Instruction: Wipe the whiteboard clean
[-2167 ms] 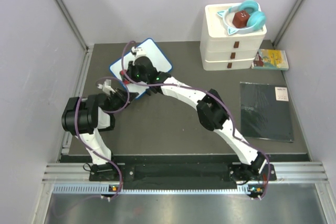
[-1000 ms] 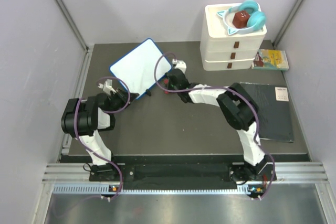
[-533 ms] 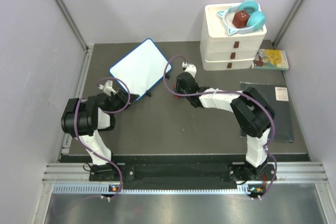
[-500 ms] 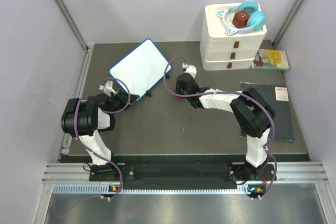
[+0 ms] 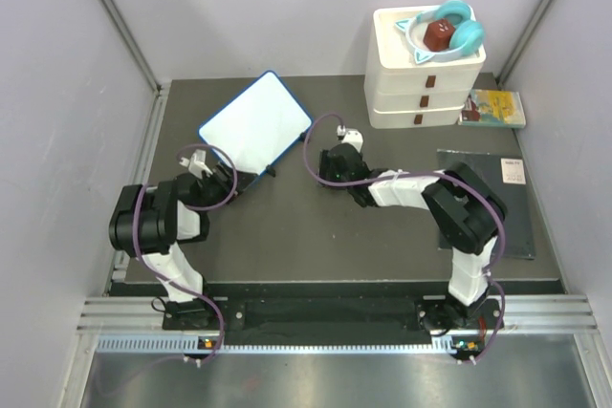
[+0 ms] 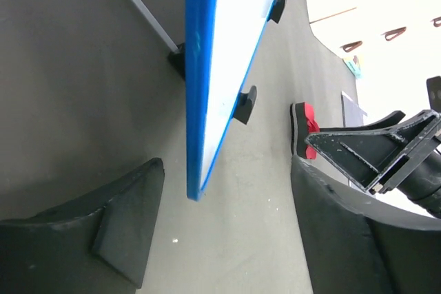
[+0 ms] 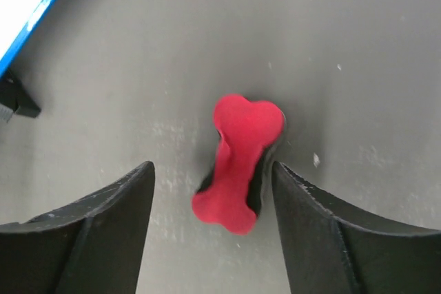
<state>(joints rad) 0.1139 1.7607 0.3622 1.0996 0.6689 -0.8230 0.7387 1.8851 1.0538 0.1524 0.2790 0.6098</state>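
The whiteboard [image 5: 255, 124] lies at the back left of the table, blue-framed, its white face free of marks. In the left wrist view its blue edge [image 6: 200, 101] runs down between the fingers without touching them. My left gripper [image 5: 226, 182] [image 6: 226, 173] stands open at the board's near corner. A red bone-shaped eraser [image 7: 240, 163] [image 6: 303, 118] lies on the dark table to the right of the board. My right gripper [image 5: 330, 171] [image 7: 212, 170] is open around the eraser, with a gap on each side.
A white drawer stack [image 5: 426, 74] with teal headphones [image 5: 448, 26] on top stands at the back right. A colourful booklet [image 5: 495, 108] lies beside it. A flat black pad [image 5: 486, 201] lies at the right. Grey walls close in both sides.
The right arm swung off the board to the right, set the red eraser on the table and opened. The left gripper opened and let go of the board's corner.
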